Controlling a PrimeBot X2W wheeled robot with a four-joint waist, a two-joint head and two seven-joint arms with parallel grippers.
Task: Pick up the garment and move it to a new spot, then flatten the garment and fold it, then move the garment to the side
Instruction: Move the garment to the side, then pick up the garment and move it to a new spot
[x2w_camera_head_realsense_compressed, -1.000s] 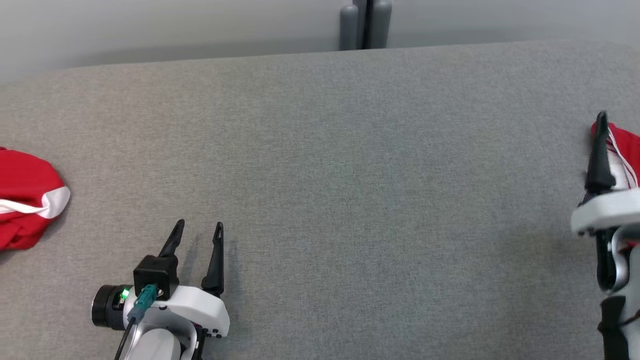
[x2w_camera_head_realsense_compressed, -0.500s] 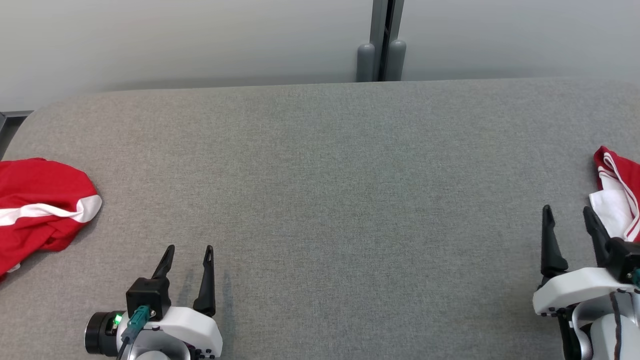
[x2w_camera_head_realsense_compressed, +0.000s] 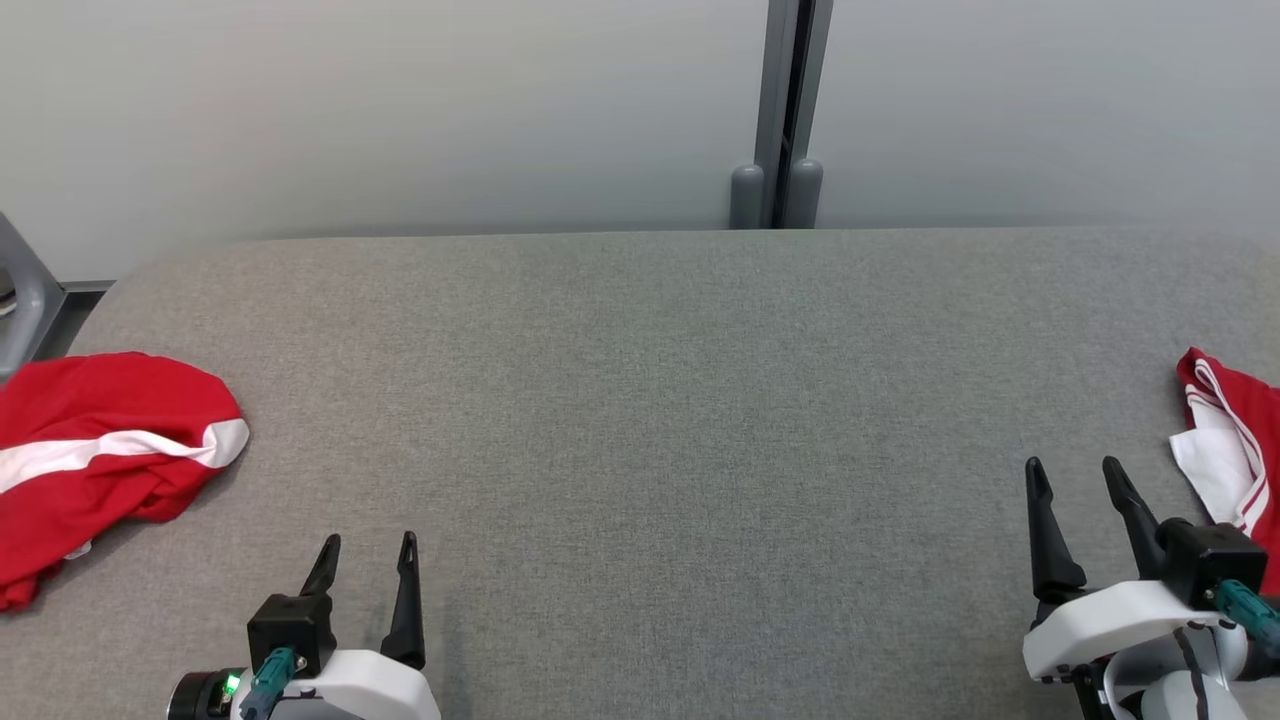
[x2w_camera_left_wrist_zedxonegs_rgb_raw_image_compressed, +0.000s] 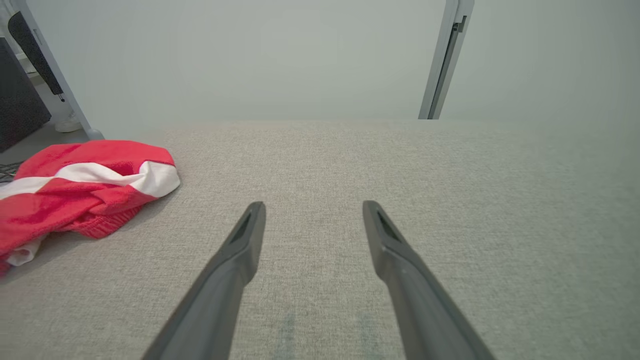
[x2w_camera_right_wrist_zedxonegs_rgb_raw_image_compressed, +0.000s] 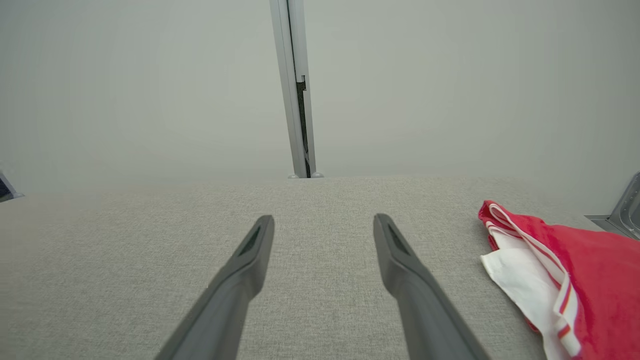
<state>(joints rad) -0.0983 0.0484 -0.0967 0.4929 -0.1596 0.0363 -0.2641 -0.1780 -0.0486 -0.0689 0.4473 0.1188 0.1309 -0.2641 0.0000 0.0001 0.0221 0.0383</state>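
Note:
A crumpled red garment with a white band (x2w_camera_head_realsense_compressed: 110, 450) lies at the table's left end, also in the left wrist view (x2w_camera_left_wrist_zedxonegs_rgb_raw_image_compressed: 85, 190). My left gripper (x2w_camera_head_realsense_compressed: 369, 540) is open and holds nothing (x2w_camera_left_wrist_zedxonegs_rgb_raw_image_compressed: 314, 205); it hovers low near the front edge, to the right of that garment and apart from it. A second red garment with white stripes (x2w_camera_head_realsense_compressed: 1235, 450) lies at the right edge, cut off by the frame. My right gripper (x2w_camera_head_realsense_compressed: 1072, 465) stands open and holds nothing (x2w_camera_right_wrist_zedxonegs_rgb_raw_image_compressed: 324, 218), just left of this striped garment (x2w_camera_right_wrist_zedxonegs_rgb_raw_image_compressed: 575, 270) and not touching it.
The grey fabric-covered table (x2w_camera_head_realsense_compressed: 660, 400) stretches wide between the two grippers. A pale wall with a grey vertical post (x2w_camera_head_realsense_compressed: 790, 110) stands behind its far edge. A grey metal frame (x2w_camera_head_realsense_compressed: 25, 290) shows past the left end.
The head camera has tilted up, so the whole picture slid down. My right gripper has drawn back from the striped garment toward the front and left. The left gripper stays open, but has moved a short way.

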